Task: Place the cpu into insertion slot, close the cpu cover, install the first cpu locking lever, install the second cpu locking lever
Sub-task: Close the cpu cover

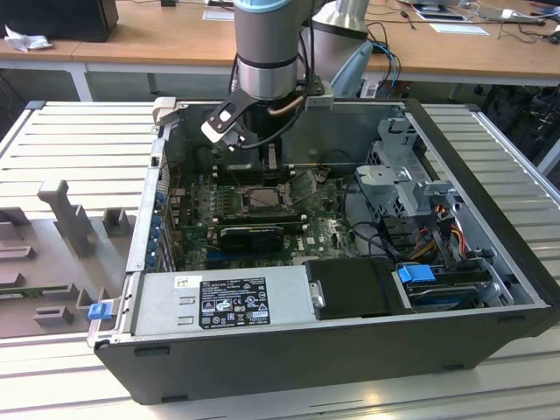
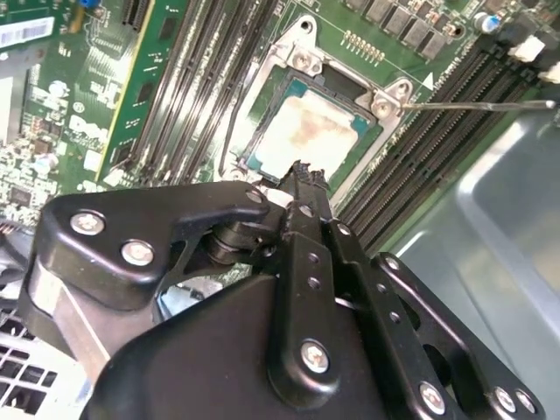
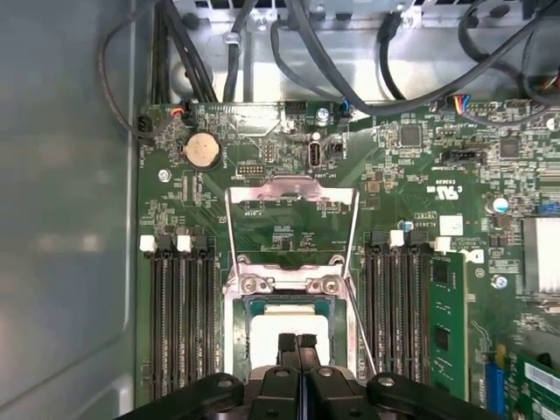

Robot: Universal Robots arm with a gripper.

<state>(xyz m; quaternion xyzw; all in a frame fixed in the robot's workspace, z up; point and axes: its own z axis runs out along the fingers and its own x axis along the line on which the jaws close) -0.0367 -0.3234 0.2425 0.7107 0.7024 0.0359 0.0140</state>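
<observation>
The cpu [image 3: 278,325] lies flat in the socket, its pale silver top [image 2: 302,138] smeared with old paste. My gripper [image 3: 297,340] hangs straight over the chip's near edge. Its two black fingertips [image 2: 303,175] are pressed together and hold nothing. The cpu cover [image 3: 291,186], a silvery frame with an open window, is swung back on its hinge [image 3: 290,283] away from the socket. Two thin wire locking levers [image 3: 229,229] [image 3: 353,234] stand raised along the cover's sides; one lever [image 2: 481,105] sticks out sideways. In the exterior view the gripper [image 1: 262,163] reaches down into the computer case above the socket [image 1: 261,199].
Black memory slots [image 3: 179,306] flank the socket on both sides [image 3: 398,306]. A green card [image 3: 444,324] stands beside them. Cables [image 3: 350,79] hang across the case's far wall. The grey case wall [image 3: 61,219] is close by. A power supply [image 1: 223,302] and drive cage [image 1: 411,188] fill the case.
</observation>
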